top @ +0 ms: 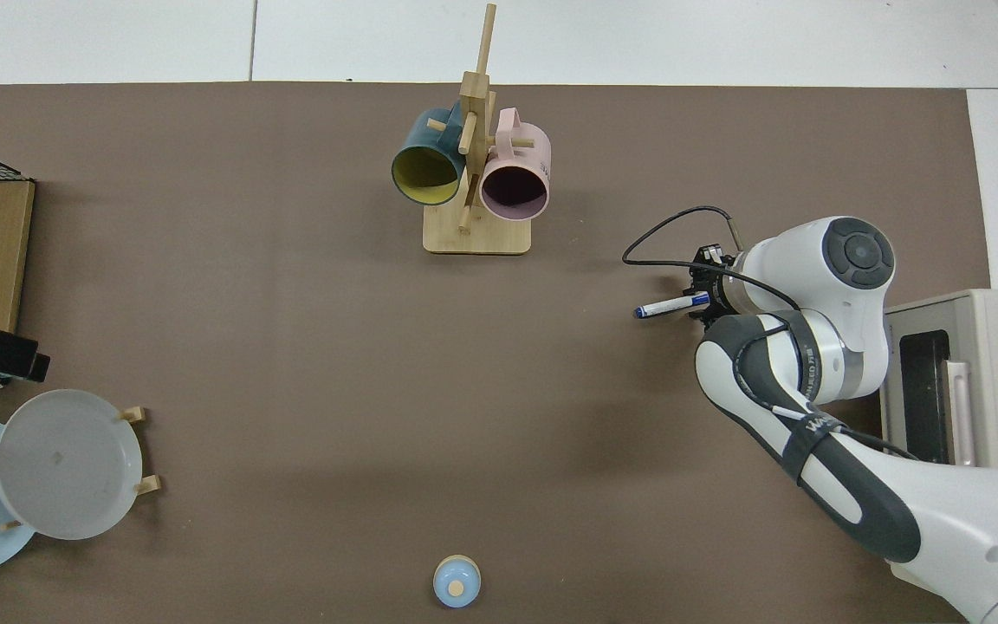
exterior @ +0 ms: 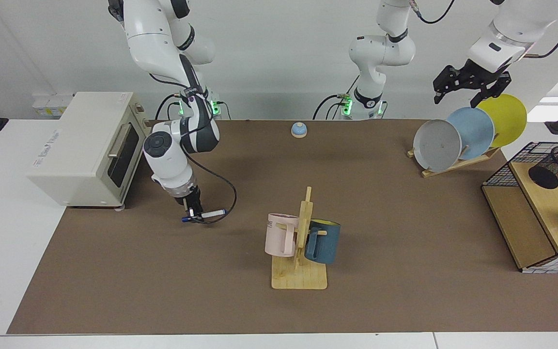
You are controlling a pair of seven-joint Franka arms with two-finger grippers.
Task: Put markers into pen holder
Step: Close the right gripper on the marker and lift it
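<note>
Task is barely started: the marker [exterior: 209, 213] still lies on the table, nowhere near the pen holder [exterior: 557, 166], which sits on the wire shelf [exterior: 521, 213] at the far end of the table [exterior: 405, 291], no markers visible in it. The right gripper [exterior: 193, 216] is closing on the marker near the toaster oven [exterior: 85, 145] end. The left gripper [exterior: 470, 87] waits above the plates [exterior: 470, 127], fingers spread, holding nothing.

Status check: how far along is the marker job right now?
Done: the right gripper has reached the slim white-barrelled marker with a dark blue cap, lying on the table near the cream toaster oven. In hand: closing on it. Left: crossing the brown table to the small black wire-mesh pen holder, which shows no marker inside, then dropping it in. The left gripper waits open above the yellow plate.
</note>
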